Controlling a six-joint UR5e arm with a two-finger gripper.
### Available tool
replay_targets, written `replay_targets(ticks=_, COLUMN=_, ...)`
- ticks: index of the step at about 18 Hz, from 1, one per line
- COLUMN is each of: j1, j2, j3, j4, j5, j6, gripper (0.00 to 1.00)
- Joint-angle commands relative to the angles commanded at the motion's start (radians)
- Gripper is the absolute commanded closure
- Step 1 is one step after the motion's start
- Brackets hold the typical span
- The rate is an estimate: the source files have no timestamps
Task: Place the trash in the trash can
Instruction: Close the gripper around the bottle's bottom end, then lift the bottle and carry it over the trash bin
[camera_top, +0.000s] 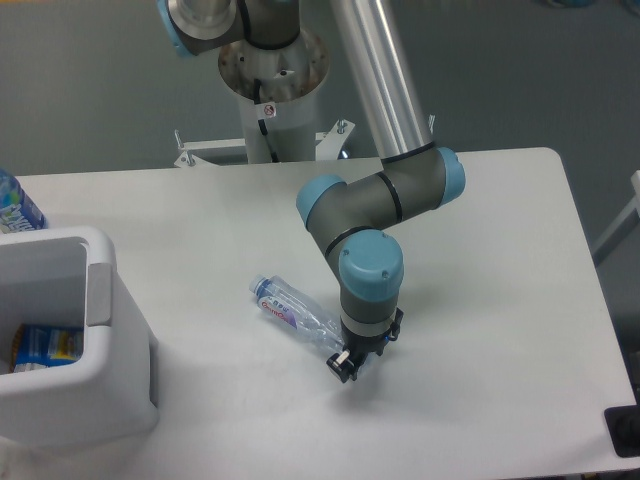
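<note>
The gripper (349, 360) points down at the worktop (480, 300), and its fingers are clamped on the base end of the bottle (295, 312). The bottle is clear and crushed, with a red-purple label near its capped end; it slants up and to the left from the fingers, the capped end raised and pointing toward the bin (75, 340). Whether the gripped end touches the worktop cannot be told. The white bin stands at the left edge of the worktop, well apart from the bottle, and inside it lies the blue-and-orange wrapper (45, 345), partly hidden by the bin's wall. Behind the bin, at the far left edge, part of another blue-labelled bottle (15, 205) shows. The arm (385, 195) bends down from its base behind the worktop.
</note>
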Motion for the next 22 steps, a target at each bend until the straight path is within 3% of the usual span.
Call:
replay_targets(ticks=3, j1=0.000, j2=0.069, j3=0.018, j4=0.003, j5=0.000, j6=-0.003, gripper=0.37)
replay_targets(ticks=6, j1=0.002, j2=0.120, j3=0.112, j4=0.003, j5=0.000, j6=-0.009, gripper=0.40)
replay_targets(ticks=13, j1=-0.003, j2=0.187, j3=0.245, j4=0.035, j5=-0.003, j6=-0.009, gripper=0.40)
replay_targets(ticks=18, j1=-0.069, j2=0.198, j3=0.348, j4=0.048, j5=-0.002, j6=-0.006, gripper=0.40)
replay_targets(ticks=22, j1=-0.127, j2=0.229, j3=0.373, j4=0.054, j5=0.000, j6=0.005, gripper=0.40)
